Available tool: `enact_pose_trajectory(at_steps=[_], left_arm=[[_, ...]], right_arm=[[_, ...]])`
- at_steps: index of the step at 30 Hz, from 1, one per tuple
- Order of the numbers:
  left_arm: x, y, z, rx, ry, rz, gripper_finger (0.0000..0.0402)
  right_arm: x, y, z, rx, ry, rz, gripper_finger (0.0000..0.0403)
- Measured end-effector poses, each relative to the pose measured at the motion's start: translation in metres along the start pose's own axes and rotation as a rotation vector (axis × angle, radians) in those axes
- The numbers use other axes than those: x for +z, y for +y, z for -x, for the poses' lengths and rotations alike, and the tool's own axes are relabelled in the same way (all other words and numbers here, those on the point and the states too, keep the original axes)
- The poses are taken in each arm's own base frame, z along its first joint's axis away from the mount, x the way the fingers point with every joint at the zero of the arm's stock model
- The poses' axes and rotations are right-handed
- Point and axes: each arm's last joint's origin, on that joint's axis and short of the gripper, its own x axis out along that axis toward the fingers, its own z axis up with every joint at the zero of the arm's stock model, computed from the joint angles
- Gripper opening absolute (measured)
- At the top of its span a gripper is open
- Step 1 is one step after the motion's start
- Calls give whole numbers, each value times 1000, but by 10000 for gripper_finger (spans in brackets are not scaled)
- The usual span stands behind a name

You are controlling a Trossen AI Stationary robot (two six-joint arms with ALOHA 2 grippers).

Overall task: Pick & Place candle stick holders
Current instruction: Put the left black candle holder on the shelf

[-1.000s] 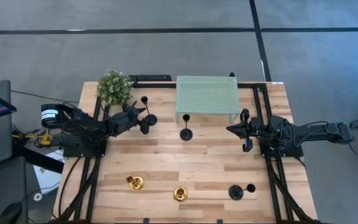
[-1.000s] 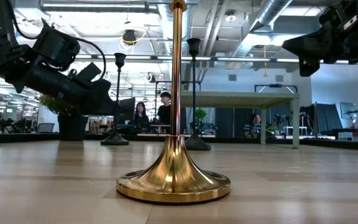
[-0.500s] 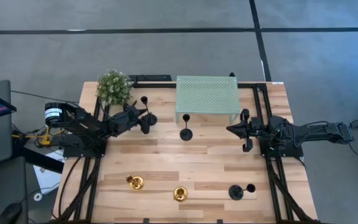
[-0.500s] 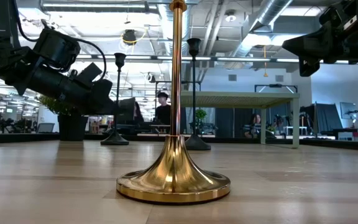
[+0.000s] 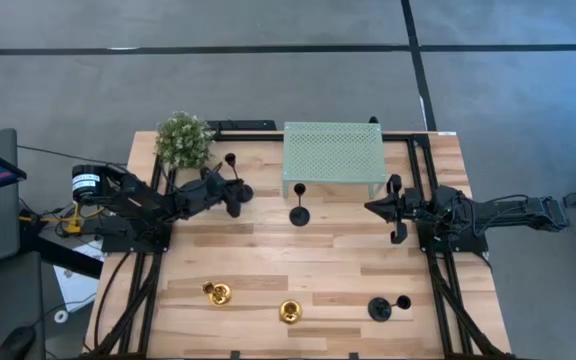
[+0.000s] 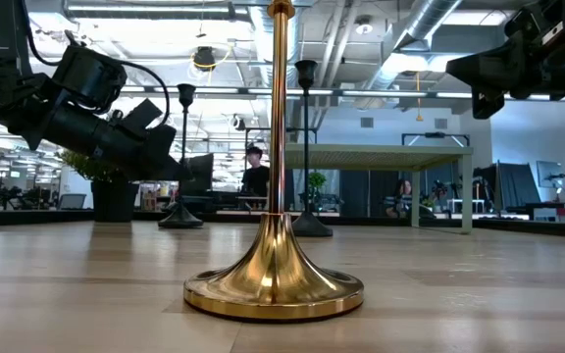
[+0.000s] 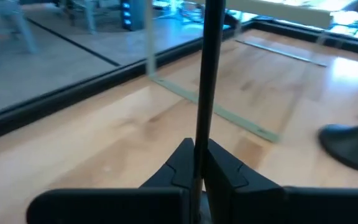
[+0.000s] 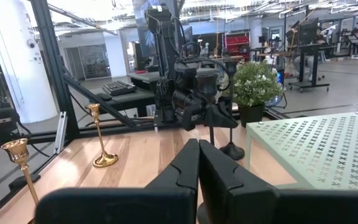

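A tall black candle stick holder (image 5: 233, 172) stands at the table's far left, beside the green plant (image 5: 183, 140). My left gripper (image 5: 230, 189) is shut on its stem. A second black holder (image 5: 299, 213) stands in front of the pale green mesh stand (image 5: 334, 158). A third black holder (image 5: 379, 308) stands at the near right. Two gold holders (image 5: 217, 293) (image 5: 289, 312) stand near the front edge. My right gripper (image 5: 376, 208) hangs shut and empty at the right, above the table. My left gripper pinches the black holder's thin stem (image 7: 199, 163) between its two fingers, in the stem's lower half. The fingers come level from the table's left side and lie across the stem. The holder stands upright with its round base (image 6: 180, 218) on the table.
The mesh stand stands at the far middle and the plant pot at the far left corner. One gold holder (image 6: 275, 284) fills the middle of the low view. A person (image 6: 255, 172) shows in the room behind the table. Bare wood lies in the table's middle.
My left gripper has shut on the black holder's stem; a second ago its fingers stood wide on either side of it. The holder has stayed upright on the table.
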Motion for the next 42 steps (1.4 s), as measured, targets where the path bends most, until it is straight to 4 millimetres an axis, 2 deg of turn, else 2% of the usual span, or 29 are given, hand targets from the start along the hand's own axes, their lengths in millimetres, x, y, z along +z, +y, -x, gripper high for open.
enact_pose_trajectory(at_steps=[5,9,14,19,24,28,33,39,42], left_arm=[[9,-3,0,-81,-33,27,14],[26,-6,-1,-106,-81,30,14],[49,-11,-2,-139,-55,-19,14],[90,-17,-2,-150,-47,-126,14],[136,-26,2,-293,-90,-193,14],[165,-29,2,-314,-113,-282,14],[197,-30,-8,-331,-177,-305,14],[222,-33,-25,-418,-201,-312,14],[236,-34,-33,-445,-230,-343,14]], right_arm=[[0,0,0,0,3,0,0],[-2,0,0,-2,21,1,0],[-2,0,0,-4,25,1,0],[-2,-1,0,-15,25,1,0],[0,-3,0,-74,23,40,0],[16,-5,-1,-105,4,72,0],[48,-6,0,-138,-52,158,0],[83,-6,-4,-170,-65,164,0],[91,-7,-10,-173,-40,166,0]])
